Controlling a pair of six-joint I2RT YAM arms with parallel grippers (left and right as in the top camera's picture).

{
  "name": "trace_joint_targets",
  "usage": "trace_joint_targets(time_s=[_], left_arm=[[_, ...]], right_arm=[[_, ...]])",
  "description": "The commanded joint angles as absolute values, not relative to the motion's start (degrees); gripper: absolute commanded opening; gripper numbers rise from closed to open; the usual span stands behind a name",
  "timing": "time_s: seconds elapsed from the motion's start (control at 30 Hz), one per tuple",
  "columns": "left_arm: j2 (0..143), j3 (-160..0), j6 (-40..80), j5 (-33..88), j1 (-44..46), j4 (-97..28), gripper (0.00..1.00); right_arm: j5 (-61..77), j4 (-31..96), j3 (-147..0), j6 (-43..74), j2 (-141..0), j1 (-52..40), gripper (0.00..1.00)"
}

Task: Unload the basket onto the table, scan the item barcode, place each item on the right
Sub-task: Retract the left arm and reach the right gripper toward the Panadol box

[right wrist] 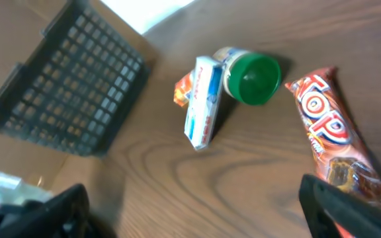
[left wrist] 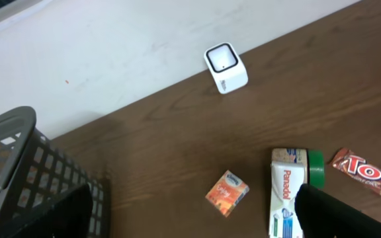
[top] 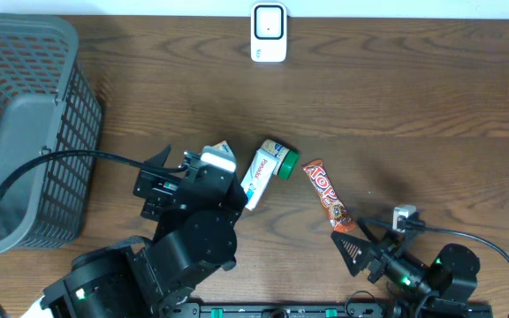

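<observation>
The white barcode scanner (top: 269, 32) stands at the table's far edge, also visible in the left wrist view as the scanner (left wrist: 226, 67). Mid-table lie a white Panadol box (top: 259, 177), a green-capped jar (top: 283, 157) touching it, a red Top chocolate bar (top: 328, 196) and a small orange pack (left wrist: 227, 192). My left gripper (left wrist: 197, 221) is open above the table, with the orange pack between its fingers' lines and the Panadol box (left wrist: 285, 195) by its right finger. My right gripper (right wrist: 197, 215) is open and empty just short of the chocolate bar (right wrist: 329, 132).
A dark grey mesh basket (top: 25, 132) fills the left side of the table. Black cables loop from both arms along the near edge. Bare wood lies between the items and the scanner.
</observation>
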State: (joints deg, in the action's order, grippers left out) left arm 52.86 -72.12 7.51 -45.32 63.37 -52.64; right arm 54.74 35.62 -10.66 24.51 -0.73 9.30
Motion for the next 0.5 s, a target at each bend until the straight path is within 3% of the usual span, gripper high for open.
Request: trace_joint_targets(time_s=[0.0, 0.03, 0.27, 0.47], left_arm=[[52.73, -72.23, 8.23, -45.65, 63.18, -53.45, 0.98], [52.73, -72.23, 8.23, -45.65, 63.18, -53.58, 0.98], [52.73, -72.23, 8.23, -46.0, 63.18, -53.6, 0.98], [52.1, -72.23, 12.25, -59.31, 63.18, -53.76, 0.98]], right_arm=[[56.99, 32.84, -10.17, 30.98, -0.62, 7.4, 0.96], [56.29, 31.59, -10.17, 31.94, -0.91, 6.59, 0.99], [45.8, 12.73, -10.92, 42.0, -13.06, 0.78, 0.99], [34.92, 11.79, -22.06, 33.95, -38.37, -0.19, 0.99]])
